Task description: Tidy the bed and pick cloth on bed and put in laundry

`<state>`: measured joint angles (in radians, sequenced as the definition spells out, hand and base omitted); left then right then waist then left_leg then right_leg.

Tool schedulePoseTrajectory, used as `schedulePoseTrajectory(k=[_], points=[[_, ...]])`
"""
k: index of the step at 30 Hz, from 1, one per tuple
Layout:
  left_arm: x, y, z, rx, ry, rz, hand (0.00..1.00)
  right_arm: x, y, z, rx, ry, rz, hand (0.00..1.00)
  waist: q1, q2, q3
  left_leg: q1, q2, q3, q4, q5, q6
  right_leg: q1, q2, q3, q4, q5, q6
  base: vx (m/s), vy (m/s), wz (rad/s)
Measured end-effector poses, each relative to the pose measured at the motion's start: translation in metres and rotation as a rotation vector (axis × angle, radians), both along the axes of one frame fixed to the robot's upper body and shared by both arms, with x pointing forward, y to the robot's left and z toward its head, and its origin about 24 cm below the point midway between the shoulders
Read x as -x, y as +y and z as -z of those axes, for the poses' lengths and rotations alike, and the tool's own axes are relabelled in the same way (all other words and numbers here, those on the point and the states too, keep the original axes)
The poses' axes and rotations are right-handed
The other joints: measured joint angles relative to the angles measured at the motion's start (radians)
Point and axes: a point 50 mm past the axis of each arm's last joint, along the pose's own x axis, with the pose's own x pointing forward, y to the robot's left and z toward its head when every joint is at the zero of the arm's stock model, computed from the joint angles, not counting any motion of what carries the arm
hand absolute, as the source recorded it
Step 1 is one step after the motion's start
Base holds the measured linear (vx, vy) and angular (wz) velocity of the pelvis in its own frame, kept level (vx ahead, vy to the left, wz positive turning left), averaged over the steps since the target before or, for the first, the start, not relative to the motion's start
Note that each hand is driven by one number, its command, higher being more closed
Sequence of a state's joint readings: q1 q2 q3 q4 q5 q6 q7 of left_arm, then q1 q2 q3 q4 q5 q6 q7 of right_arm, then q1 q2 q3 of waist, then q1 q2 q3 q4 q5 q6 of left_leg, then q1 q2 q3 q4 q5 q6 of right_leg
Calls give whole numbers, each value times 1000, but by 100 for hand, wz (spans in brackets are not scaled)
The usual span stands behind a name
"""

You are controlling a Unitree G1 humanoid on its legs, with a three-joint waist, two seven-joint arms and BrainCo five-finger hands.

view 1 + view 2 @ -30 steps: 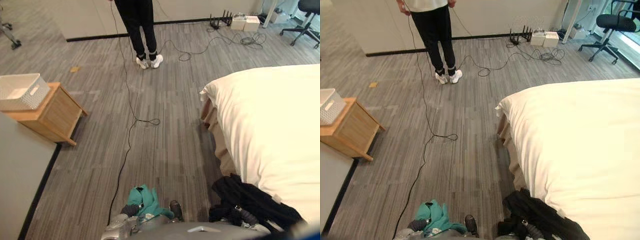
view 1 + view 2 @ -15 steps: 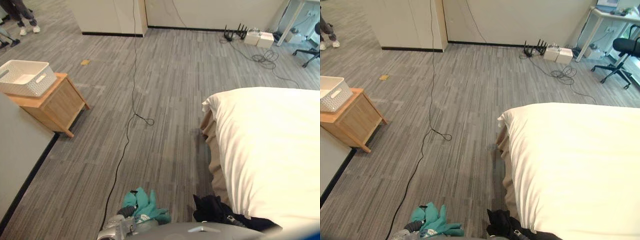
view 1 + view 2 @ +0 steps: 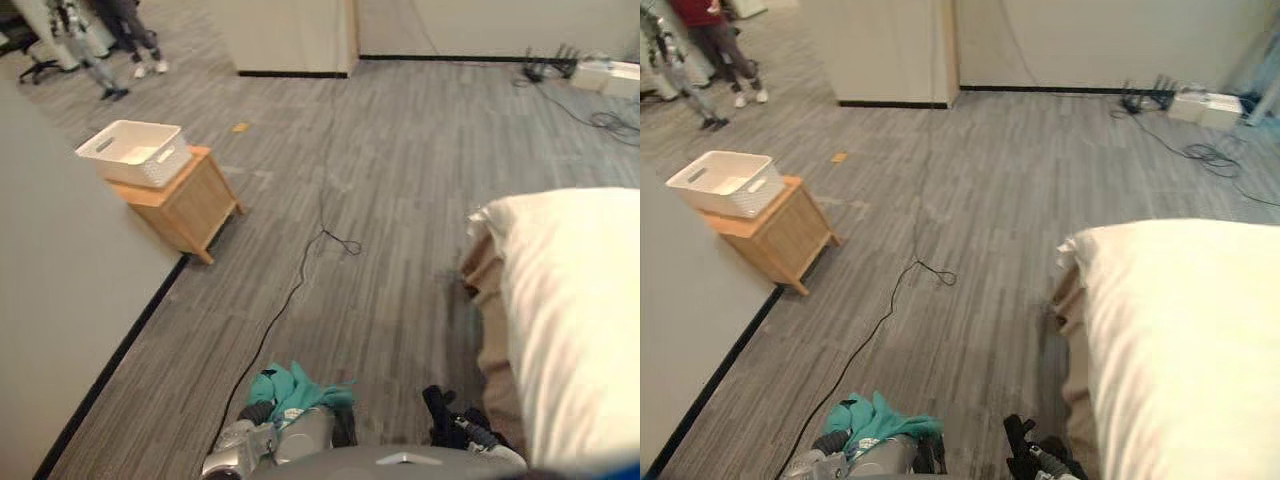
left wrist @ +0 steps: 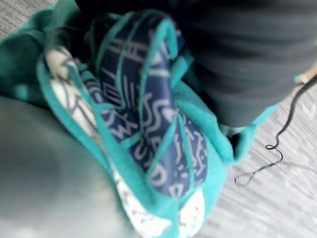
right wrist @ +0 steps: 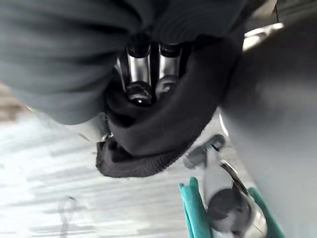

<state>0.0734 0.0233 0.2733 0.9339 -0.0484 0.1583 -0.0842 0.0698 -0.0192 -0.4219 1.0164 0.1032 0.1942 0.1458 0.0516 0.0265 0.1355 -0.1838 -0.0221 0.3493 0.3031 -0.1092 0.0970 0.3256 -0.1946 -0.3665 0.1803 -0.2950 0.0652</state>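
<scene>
Teal fleece cloth with navy patterned lining (image 4: pixel 148 124) sits bunched over the left hand (image 3: pixel 232 462), low at the robot's front. The grip is buried in fabric, but it holds the cloth. Black knit cloth (image 5: pixel 158 134) is off the cream-covered bed (image 3: pixel 580 320), with the right hand (image 5: pixel 138 69) fingers curled into it. White perforated plastic laundry basket (image 3: pixel 135 152) sits on a small wooden cabinet (image 3: pixel 185 205) by the wall, well apart.

Risks:
- Loose folds hang from both hands, so a cloth likely slips out on the way over.
- The basket looks light, and a clumsy drop-in may shove it off that surface.
</scene>
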Motion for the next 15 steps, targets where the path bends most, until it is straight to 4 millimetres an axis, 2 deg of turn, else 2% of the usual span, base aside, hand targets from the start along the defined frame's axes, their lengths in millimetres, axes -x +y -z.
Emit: schedulePoseTrajectory(k=[1,3,4,5,6,7,8,9,10,11,13,14,15], points=[[1,1,0,0,9,0,100,-1,2,0,-4,-2,-1,100,6,-2,-12,6,-11,3,-11,-7,6,-9,-6,14,13,12,5,426,302,0],[2,8,0,-16,24,1,100,-4,6,0,-20,1,15,100,13,-22,-25,49,-38,8,-28,-39,29,-39,-39,74,113,46,22,385,247,-3],[3,9,0,-21,34,15,100,-6,6,0,-24,-5,40,100,13,-30,-35,76,-48,1,-38,-59,32,-87,-62,101,257,80,52,308,203,8],[4,9,0,-25,40,26,100,-8,5,-1,-21,-10,51,100,13,-32,-39,92,-51,-5,-45,-66,34,-124,-74,113,346,111,57,267,192,13],[3,10,1,-41,47,60,100,-12,3,-2,-13,-19,64,100,11,-36,-42,128,-57,-19,-67,-77,28,-203,-95,145,525,181,63,177,136,18],[2,9,1,-55,51,93,100,-15,1,-3,-3,-31,74,100,10,-36,-41,168,-66,-37,-90,-85,18,-273,-113,165,695,218,73,180,120,27],[3,11,1,-78,62,127,100,-18,-2,-5,17,-45,80,100,-5,-39,-43,230,-67,-53,-124,-91,12,-348,-125,166,853,216,69,132,67,31],[1,11,0,-100,50,165,100,-19,-5,-6,34,-61,83,100,-11,-36,-42,295,-61,-70,-162,-97,2,-417,-122,158,939,196,55,63,34,30],[0,10,0,-106,45,181,100,-21,-7,-7,36,-76,95,100,-13,-36,-43,321,-58,-76,-177,-99,-1,-454,-121,150,959,183,44,-39,7,34],[-1,8,0,-104,34,201,100,-24,-9,-9,40,-105,121,100,-25,-36,-43,356,-51,-90,-201,-105,-11,-531,-121,124,950,144,33,-122,-14,45],[-3,3,1,-96,21,220,100,-31,-13,-13,45,-147,162,100,-45,-30,-40,399,-28,-116,-226,-116,-31,-622,-118,50,818,106,16,-142,-42,46],[-6,0,1,-90,12,232,100,-33,-16,-14,45,-158,186,100,-46,-16,-25,432,1,-123,-230,-130,-56,-633,-97,-17,636,90,10,91,-101,34],[-6,-3,1,-84,10,237,100,-33,-16,-14,40,-159,202,100,-46,-5,-18,461,33,-125,-227,-146,-82,-632,-59,-71,426,112,-11,198,-130,31]])
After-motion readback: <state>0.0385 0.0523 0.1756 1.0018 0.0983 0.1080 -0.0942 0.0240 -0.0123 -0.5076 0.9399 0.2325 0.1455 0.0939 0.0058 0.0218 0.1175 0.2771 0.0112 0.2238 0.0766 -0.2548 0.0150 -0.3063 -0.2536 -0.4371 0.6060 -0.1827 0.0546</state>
